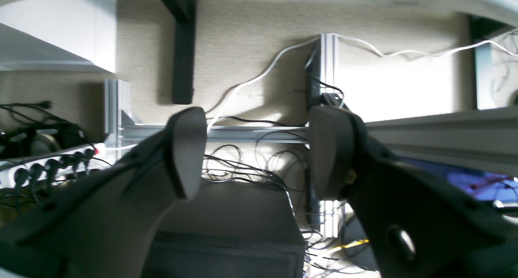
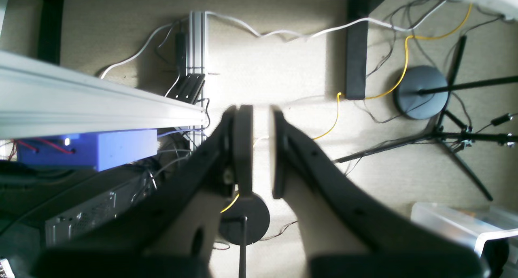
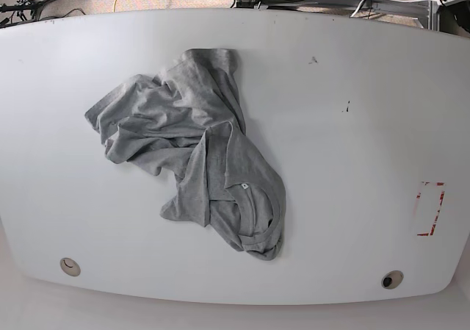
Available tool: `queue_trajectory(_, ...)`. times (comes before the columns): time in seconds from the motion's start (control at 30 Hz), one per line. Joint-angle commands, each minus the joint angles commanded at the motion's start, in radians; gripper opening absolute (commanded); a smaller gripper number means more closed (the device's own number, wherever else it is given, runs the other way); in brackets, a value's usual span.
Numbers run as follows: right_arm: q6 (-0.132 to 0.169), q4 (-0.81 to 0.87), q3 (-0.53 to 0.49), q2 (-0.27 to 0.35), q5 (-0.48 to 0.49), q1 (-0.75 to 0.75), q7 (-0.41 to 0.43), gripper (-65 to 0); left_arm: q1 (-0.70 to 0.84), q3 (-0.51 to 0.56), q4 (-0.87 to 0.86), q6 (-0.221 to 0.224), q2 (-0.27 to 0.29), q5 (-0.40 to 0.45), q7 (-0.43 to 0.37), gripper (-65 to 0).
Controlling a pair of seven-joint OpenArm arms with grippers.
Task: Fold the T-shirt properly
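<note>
One T-shirt (image 3: 191,128), crumpled | one table (image 3: 352,220) | two end effectors, parted

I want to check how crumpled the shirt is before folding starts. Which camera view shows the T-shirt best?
The base view: it shows the whole grey T-shirt bunched on the white table, with its small white neck tag visible. Neither wrist view shows any of it, only the floor area and table edge.

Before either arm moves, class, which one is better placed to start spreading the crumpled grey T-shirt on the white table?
Probably the right: most of the grey cloth T-shirt lies on its side of the white table. The left hand, though open wider, seems farther from that bulk.
</note>
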Motion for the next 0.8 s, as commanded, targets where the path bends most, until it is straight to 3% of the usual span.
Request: queue_trajectory(0.8, -0.006, 0.048, 0.008, -0.008, 0.008, 0.1, -0.003, -59.9, -0.088, -0.02, 0.067, -0.004, 0.002, 0.002, 0.027, -27.3)
